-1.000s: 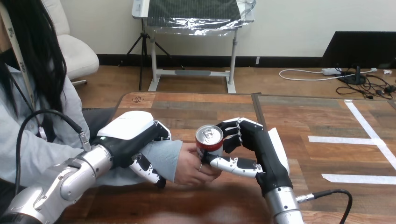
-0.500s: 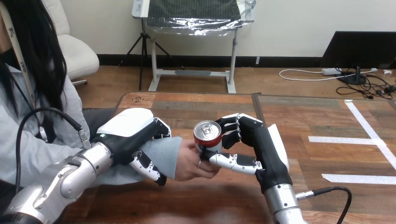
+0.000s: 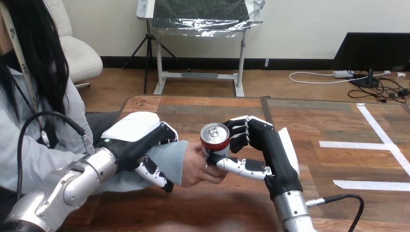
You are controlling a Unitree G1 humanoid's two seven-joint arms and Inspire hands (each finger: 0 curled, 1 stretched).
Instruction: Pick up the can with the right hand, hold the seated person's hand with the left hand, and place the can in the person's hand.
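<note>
A red can (image 3: 215,140) with a silver top stands upright in the person's hand (image 3: 198,166), just left of the table's middle. My right hand (image 3: 270,152) is shut on the can, fingers behind it and thumb across its front. The person's fingers curl up around the can's lower part. My left hand (image 3: 138,137) is shut on the person's forearm, white shell on top of the light sleeve and fingers curled under it.
The wooden table (image 3: 338,164) carries white tape strips (image 3: 382,140) at the right. A black cable (image 3: 338,198) runs from my right wrist over the table's near right part.
The can, the person's hand and both my hands have risen slightly. Both grips are unchanged.
</note>
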